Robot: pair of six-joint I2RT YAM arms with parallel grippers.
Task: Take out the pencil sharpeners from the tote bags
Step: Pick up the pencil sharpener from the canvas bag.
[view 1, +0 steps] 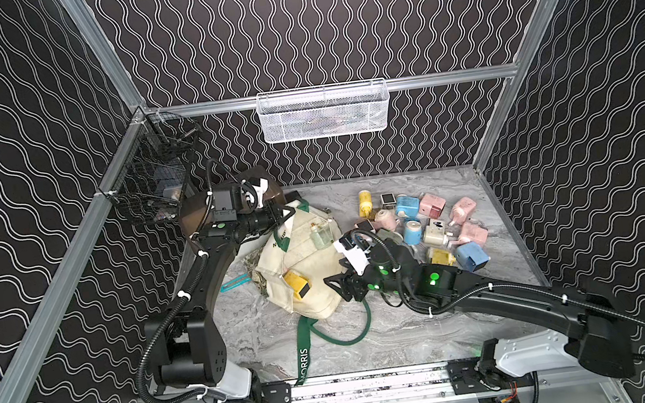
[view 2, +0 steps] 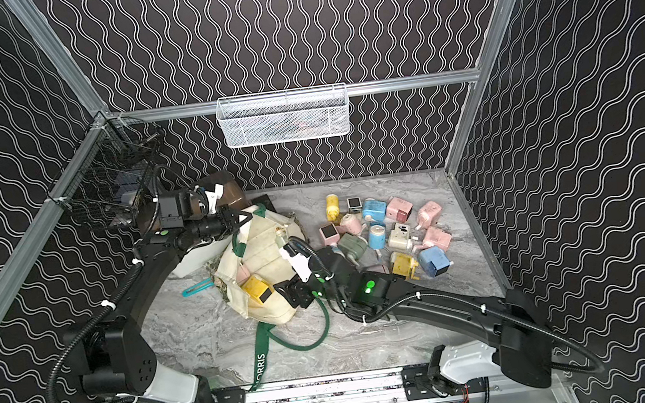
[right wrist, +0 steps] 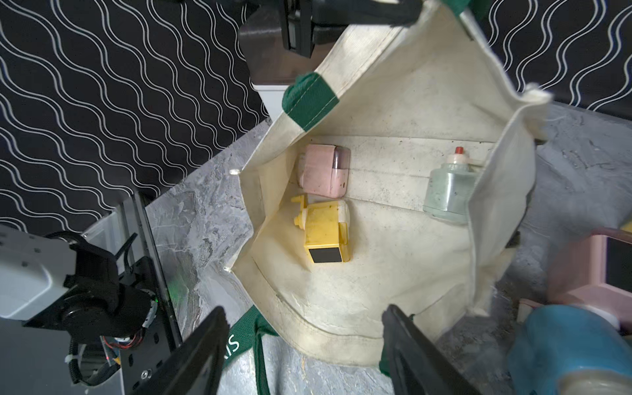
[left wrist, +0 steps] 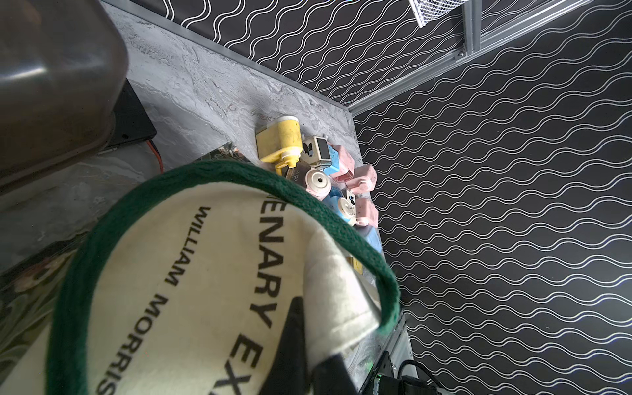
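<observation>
I counted three sharpeners [right wrist: 325, 236] left in the tote bag [right wrist: 342, 307] — the rest lay on the table [view 1: 370, 330] — left hand [view 1: 288, 212] pinching its rim, right hand [right wrist: 304, 309] spread.

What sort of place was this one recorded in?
Likely a purpose-built robot test cell: black wavy-patterned wall panels in an aluminium frame, left arm and right arm bolted to a rail at a marble-look tabletop, a white mesh basket hung on the frame.
</observation>
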